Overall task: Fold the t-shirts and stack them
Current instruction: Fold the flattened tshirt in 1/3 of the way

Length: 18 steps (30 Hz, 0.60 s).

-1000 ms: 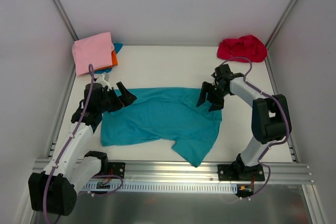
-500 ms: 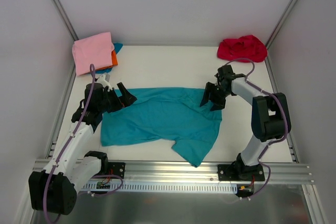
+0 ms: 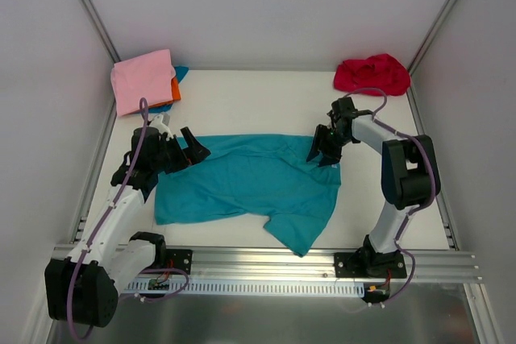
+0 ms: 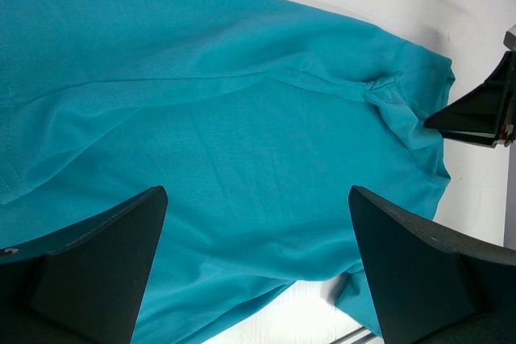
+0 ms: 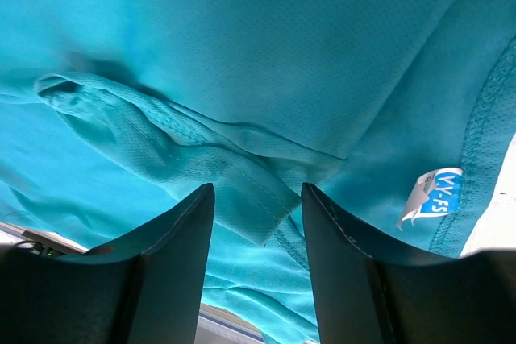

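Observation:
A teal t-shirt lies spread and wrinkled on the white table, one sleeve trailing toward the front edge. My left gripper hovers at its left edge, open wide; in the left wrist view only flat teal cloth lies below the fingers. My right gripper is down on the shirt's upper right corner near the neck. In the right wrist view its jaws stand a narrow gap apart around a raised hemmed fold of teal cloth. The white neck label lies just to the right.
A folded pink t-shirt tops an orange one and a blue one at the back left corner. A crumpled red t-shirt sits at the back right. White walls enclose the table; a metal rail runs along the front.
The right gripper's jaws have narrowed around the fold of teal cloth and it has settled lower on the shirt's corner. The left arm has not moved.

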Each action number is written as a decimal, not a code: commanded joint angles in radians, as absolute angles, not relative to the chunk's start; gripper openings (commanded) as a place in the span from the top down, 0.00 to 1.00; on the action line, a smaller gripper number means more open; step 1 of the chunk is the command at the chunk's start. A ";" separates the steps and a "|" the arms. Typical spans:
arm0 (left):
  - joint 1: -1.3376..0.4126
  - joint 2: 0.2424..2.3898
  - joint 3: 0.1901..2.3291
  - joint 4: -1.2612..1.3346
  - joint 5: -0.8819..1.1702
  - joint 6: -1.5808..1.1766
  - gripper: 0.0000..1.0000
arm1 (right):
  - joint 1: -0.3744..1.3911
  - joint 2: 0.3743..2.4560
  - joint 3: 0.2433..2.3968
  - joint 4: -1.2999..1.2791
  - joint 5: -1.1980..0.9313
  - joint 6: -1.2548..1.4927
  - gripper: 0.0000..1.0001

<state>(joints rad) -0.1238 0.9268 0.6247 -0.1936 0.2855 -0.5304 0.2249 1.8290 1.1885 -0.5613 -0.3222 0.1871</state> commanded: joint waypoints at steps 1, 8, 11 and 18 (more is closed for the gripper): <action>-0.127 0.931 0.638 -0.190 0.295 -0.508 0.01 | 0.224 1.835 1.241 -0.560 -0.333 0.199 0.49; -0.127 0.942 0.640 -0.189 0.299 -0.508 0.01 | 0.225 1.839 1.256 -0.571 -0.330 0.195 0.55; -0.127 0.940 0.640 -0.189 0.301 -0.506 0.01 | 0.224 1.841 1.252 -0.563 -0.334 0.195 0.73; -0.126 0.942 0.634 -0.186 0.299 -0.506 0.01 | 0.224 1.836 1.235 -0.552 -0.345 0.196 1.00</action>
